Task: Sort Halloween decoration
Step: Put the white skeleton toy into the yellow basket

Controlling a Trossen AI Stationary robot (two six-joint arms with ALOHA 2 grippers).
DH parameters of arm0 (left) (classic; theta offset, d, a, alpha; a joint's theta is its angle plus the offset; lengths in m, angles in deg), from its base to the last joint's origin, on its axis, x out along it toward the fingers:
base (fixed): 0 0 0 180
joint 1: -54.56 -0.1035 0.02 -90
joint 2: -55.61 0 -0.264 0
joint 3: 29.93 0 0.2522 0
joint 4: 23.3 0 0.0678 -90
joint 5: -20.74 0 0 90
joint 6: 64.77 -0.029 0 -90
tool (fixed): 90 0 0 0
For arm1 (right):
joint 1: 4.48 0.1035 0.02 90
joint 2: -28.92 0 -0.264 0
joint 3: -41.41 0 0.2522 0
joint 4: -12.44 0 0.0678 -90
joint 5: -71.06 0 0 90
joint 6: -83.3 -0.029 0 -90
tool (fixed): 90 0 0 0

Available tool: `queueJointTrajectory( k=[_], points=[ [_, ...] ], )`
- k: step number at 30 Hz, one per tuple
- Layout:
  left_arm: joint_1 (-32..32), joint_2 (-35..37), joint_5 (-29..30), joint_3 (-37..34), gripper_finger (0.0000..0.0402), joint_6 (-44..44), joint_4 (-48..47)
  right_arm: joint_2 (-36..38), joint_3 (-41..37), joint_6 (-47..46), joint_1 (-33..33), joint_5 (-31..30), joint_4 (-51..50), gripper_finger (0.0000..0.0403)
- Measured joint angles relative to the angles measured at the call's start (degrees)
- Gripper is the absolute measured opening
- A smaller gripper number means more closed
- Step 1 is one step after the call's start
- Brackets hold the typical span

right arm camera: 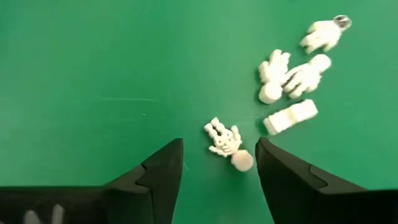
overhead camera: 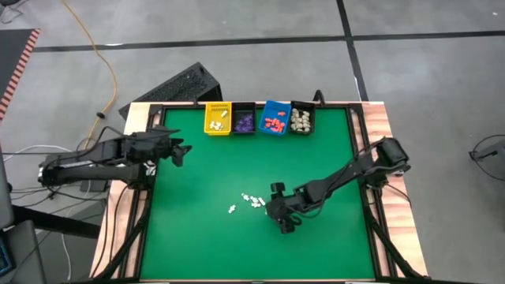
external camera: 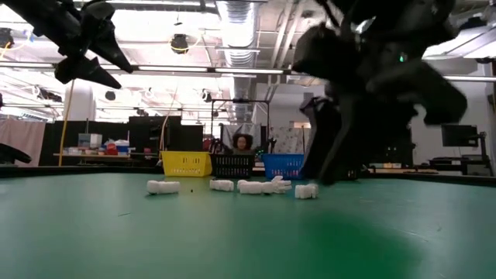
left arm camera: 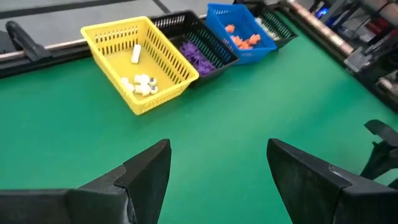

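Observation:
Several tiny white figurines lie loose on the green mat, near its middle (overhead camera: 251, 199); in the low view they form a row (external camera: 252, 187). My right gripper (right arm camera: 219, 147) is open low over them, pointing down. One white skeleton piece (right arm camera: 227, 144) lies between its fingertips, apart from both. Other white pieces (right arm camera: 290, 117) lie just beyond it. My left gripper (overhead camera: 181, 150) is open and raised over the mat's left side, and its wrist view looks toward the yellow bin (left arm camera: 140, 59).
Four bins stand in a row at the mat's far edge: the yellow bin (overhead camera: 218, 118) with white pieces, a black bin (overhead camera: 243, 121) with purple ones, a blue bin (overhead camera: 274, 118) with orange-red ones, and a black bin (overhead camera: 301, 120) with cream-beige ones. Bare mat lies between bins and pieces.

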Motion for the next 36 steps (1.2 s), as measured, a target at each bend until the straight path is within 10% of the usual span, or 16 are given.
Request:
queueJointTrajectory(
  k=[10, 25, 36],
  points=[
    [0.0, -2.6, 0.0, 0.0, 0.0256, 0.8, -0.2, -2.8, 0.7, 8.0, -3.9, 6.7, 0.6, 0.0227],
    [0.0, -3.8, 2.5, 0.0, 0.0256, 3.5, -0.3, -7.0, 0.7, 5.0, -6.1, 14.0, -0.6, 0.0068],
    [0.0, -3.8, 3.5, 0.0, 0.0256, 4.3, -0.3, -0.5, 0.4, 3.7, -7.0, 13.9, -5.9, 0.0048]
  ],
)
